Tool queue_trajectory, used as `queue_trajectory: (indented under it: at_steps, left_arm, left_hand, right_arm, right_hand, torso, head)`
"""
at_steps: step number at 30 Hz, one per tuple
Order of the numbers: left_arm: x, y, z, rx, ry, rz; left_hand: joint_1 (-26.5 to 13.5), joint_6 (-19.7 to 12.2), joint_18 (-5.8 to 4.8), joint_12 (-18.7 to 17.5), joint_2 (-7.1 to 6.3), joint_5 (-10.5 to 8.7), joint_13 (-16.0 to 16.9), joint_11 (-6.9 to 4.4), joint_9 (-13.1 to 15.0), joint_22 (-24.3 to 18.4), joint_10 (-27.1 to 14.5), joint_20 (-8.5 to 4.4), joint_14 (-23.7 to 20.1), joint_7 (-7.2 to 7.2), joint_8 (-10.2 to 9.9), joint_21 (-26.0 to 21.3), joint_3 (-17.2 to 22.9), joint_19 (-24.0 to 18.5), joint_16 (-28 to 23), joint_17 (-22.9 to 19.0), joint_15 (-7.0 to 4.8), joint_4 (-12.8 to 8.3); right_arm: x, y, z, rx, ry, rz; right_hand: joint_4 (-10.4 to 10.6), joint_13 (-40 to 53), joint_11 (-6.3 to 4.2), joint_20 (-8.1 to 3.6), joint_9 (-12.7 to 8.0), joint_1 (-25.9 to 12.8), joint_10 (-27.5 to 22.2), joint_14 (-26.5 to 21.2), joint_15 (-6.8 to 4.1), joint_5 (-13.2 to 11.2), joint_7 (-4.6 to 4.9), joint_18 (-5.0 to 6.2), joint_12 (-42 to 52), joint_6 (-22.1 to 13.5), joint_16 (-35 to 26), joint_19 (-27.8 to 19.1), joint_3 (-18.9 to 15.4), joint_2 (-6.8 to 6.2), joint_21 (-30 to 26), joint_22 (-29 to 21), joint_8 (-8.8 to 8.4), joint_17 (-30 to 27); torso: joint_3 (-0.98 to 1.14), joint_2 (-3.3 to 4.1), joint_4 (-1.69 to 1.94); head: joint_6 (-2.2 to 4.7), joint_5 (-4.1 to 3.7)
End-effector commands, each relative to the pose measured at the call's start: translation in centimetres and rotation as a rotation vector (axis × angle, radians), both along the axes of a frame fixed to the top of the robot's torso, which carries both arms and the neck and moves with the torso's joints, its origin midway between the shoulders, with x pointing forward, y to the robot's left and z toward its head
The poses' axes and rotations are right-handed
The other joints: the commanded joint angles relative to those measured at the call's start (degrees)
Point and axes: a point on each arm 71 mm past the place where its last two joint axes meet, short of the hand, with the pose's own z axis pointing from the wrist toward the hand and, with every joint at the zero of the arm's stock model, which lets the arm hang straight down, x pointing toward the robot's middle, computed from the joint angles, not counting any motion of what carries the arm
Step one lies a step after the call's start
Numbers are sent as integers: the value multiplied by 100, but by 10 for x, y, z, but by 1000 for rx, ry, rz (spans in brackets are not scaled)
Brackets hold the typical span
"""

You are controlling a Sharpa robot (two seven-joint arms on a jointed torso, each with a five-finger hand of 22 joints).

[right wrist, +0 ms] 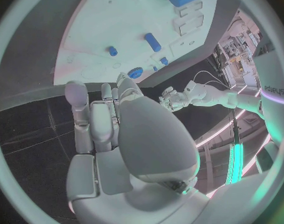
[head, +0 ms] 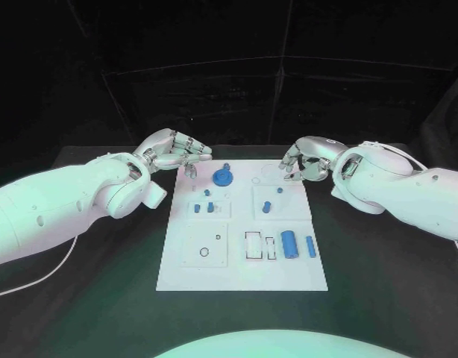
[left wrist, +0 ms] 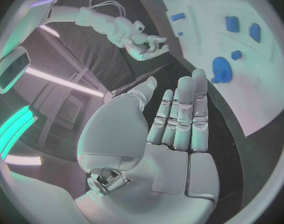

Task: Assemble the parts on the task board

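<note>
Parts lie scattered over the task board (head: 186, 268), the white plate in the middle of the black table (head: 380, 261): a round blue gear-like part (head: 223, 177) near the far edge, small blue pegs (head: 209, 207) in the middle rows, and a larger blue cylinder (head: 289, 242) with a slimmer blue pin (head: 311, 246) beside it in the near right section. Next to the cylinder sit rectangular slots (head: 253, 245), and a ring-shaped recess (head: 204, 253) marks the near left square.

Neither hand holds anything, so I judge the assembly to be at or near its start, with a first pick not yet made. The left hand (head: 173, 153) hovers at the board's far left corner; in its wrist view the fingers lie straight and side by side, the palm bare. The right hand (head: 302, 162) hangs at the far right corner with its fingers curled loosely inward around nothing.

The next move likely calls for one hand to come down over a loose part, the gear being nearest the left hand, and close the fingertips on it.

Both hands stand just off the board's far edge, well apart from each other. The near half of the board and the table on either side lie open for reaching.
</note>
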Motion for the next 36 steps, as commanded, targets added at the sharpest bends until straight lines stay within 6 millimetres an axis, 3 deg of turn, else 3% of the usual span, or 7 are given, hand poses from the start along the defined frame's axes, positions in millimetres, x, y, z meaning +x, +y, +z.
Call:
queue_trajectory:
  at_steps: [1,9,19,36]
  left_arm:
    - [-3,5,8,-285,22,98]
    - [-12,8,6,-367,52,126]
    - [-15,9,5,-382,65,131]
    - [-14,12,3,-378,76,137]
  left_hand:
    - [78,0,77,90,33,5,13,-35,10,-60,31,-16,-20,6,45,-60,-89,57,-32,-47,-11,14]
    - [198,28,75,251,104,3,27,-55,11,-160,56,-33,-12,-10,105,-160,-230,121,-51,-125,-27,26]
    - [224,35,75,297,123,3,30,-60,11,-188,63,-38,-17,-13,125,-190,-269,136,-60,-149,-31,34]
    - [245,25,72,341,148,4,27,-54,8,-227,47,-40,-31,0,142,-232,-320,147,-77,-182,-29,51]
  right_arm:
    - [-3,6,-1,-136,-71,65]
    - [-10,15,-18,-198,-41,102]
    - [-10,22,-32,-228,-1,110]
    - [-8,26,-39,-247,28,107]
  right_hand:
    - [9,-150,36,26,-3,11,41,62,40,-17,14,103,-97,51,-34,-33,50,-37,-32,9,-53,-10]
    - [33,-618,-28,-6,-2,3,132,114,3,-29,-63,100,-409,96,-34,1,152,-67,-18,37,-166,-22]
    - [26,-832,-2,-4,1,30,196,124,14,-43,-38,95,-533,134,-59,18,264,-29,-19,42,-219,-50]
    - [-48,-1085,22,8,5,143,411,134,24,-405,-5,83,-686,250,-62,77,796,80,39,133,-263,-56]
  torso:
    - [2,1,6]
    - [2,12,12]
    - [-4,19,1]
    - [6,12,-7]
  head:
    - [12,-24]
    - [42,-57]
    - [32,-33]
    - [2,-19]
